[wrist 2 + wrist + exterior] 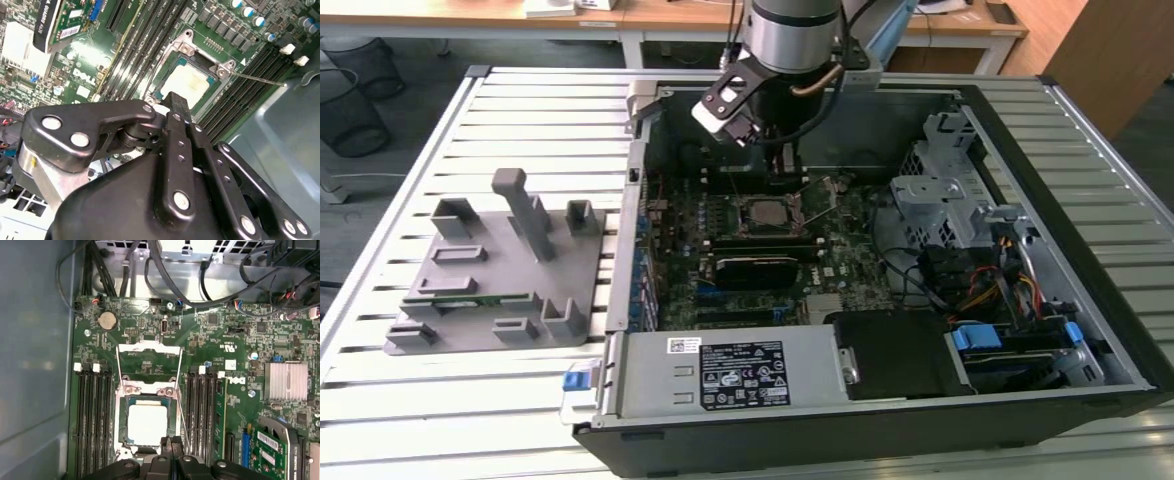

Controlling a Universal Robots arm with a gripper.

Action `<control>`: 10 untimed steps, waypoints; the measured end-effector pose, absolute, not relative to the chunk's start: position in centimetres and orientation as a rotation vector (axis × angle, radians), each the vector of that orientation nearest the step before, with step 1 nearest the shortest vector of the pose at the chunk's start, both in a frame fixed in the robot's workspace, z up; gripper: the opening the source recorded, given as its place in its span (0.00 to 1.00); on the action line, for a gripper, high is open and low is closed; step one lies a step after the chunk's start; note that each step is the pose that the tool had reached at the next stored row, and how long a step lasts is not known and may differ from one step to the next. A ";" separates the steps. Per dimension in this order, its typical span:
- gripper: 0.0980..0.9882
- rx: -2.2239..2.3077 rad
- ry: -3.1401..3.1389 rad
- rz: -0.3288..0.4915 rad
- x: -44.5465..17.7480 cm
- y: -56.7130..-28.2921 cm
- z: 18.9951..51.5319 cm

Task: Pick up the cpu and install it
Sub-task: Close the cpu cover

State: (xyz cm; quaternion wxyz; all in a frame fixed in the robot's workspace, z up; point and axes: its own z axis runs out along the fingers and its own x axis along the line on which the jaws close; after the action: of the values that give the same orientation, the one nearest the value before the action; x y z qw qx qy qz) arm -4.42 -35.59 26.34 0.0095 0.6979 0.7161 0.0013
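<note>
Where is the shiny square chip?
In the first wrist view, the silvery-grey square cpu lies in the motherboard socket, between two banks of black memory slots.

The arm (790, 35) hangs upright over the far part of the counter (520, 110), wrist turned down. Its gripper (781, 150) points straight down; in the first wrist view the black fingers (165, 446) meet at their tips, holding nothing.

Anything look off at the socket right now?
Nothing looks damaged or askew. In the first wrist view the cpu lies flat and square in its socket. The retention frame is swung open and its lever stands free, so the chip is unclamped. The shut claw is at the cpu's edge; contact is unclear.
</note>
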 end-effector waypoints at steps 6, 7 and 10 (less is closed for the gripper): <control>0.01 2.121 2.292 0.005 -4.0 -35.6 26.3; 0.01 2.119 2.294 0.005 -3.9 -35.5 26.3; 0.01 2.119 2.294 0.005 -3.3 -35.2 26.3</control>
State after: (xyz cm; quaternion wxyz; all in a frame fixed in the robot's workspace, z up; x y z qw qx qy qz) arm -3.34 -35.22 26.26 0.0093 0.6786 0.7345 0.0017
